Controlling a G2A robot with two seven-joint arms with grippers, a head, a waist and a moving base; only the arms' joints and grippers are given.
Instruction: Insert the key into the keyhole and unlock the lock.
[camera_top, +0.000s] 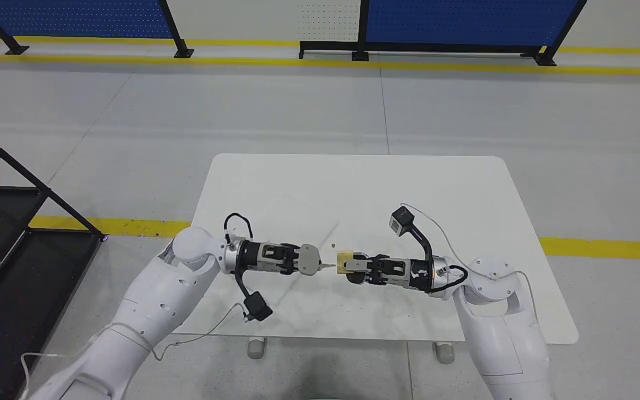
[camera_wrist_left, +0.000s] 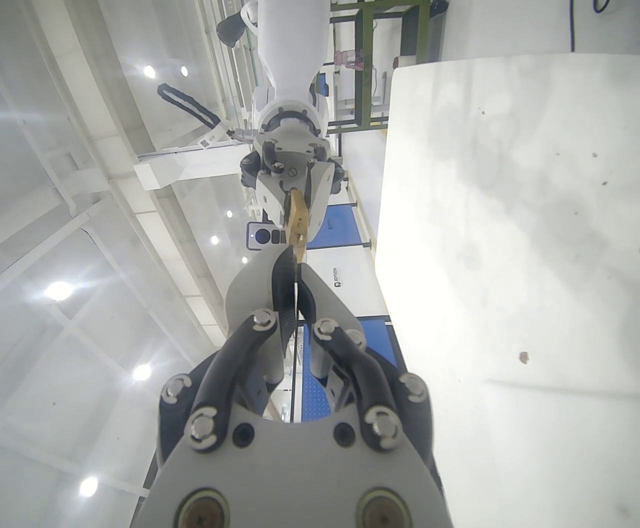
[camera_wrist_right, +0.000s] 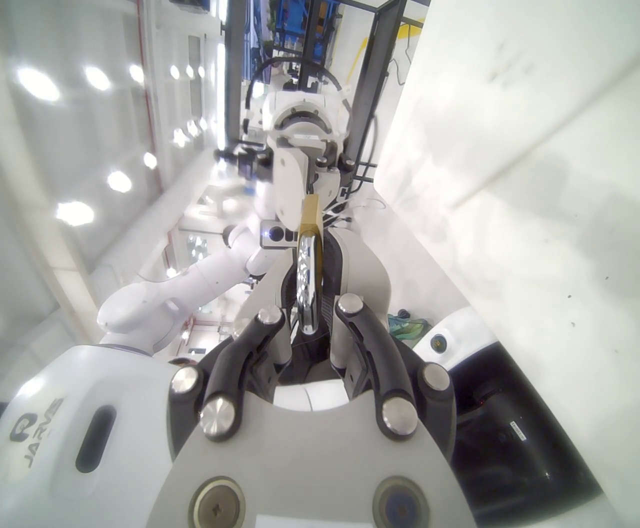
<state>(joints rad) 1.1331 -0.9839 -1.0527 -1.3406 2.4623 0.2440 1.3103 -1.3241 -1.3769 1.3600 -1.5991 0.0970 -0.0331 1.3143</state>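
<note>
Above the front part of the white table (camera_top: 400, 190) the two grippers face each other tip to tip. My right gripper (camera_top: 356, 268) (camera_wrist_right: 315, 252) is shut on the padlock, holding its chrome shackle (camera_wrist_right: 306, 280). The padlock's brass body (camera_top: 344, 262) (camera_wrist_right: 310, 220) (camera_wrist_left: 298, 220) sticks out toward the other arm. My left gripper (camera_top: 313, 260) (camera_wrist_left: 296, 267) is shut on the thin key (camera_wrist_left: 298, 290), seen edge-on. The key's tip reaches the end face of the brass body; whether it sits inside the keyhole cannot be told.
The tabletop under and around the arms is bare white. Camera cables loop off both wrists (camera_top: 415, 235). A black metal frame (camera_top: 40, 200) stands to the left of the table, and blue panels (camera_top: 460, 20) line the far floor behind yellow tape.
</note>
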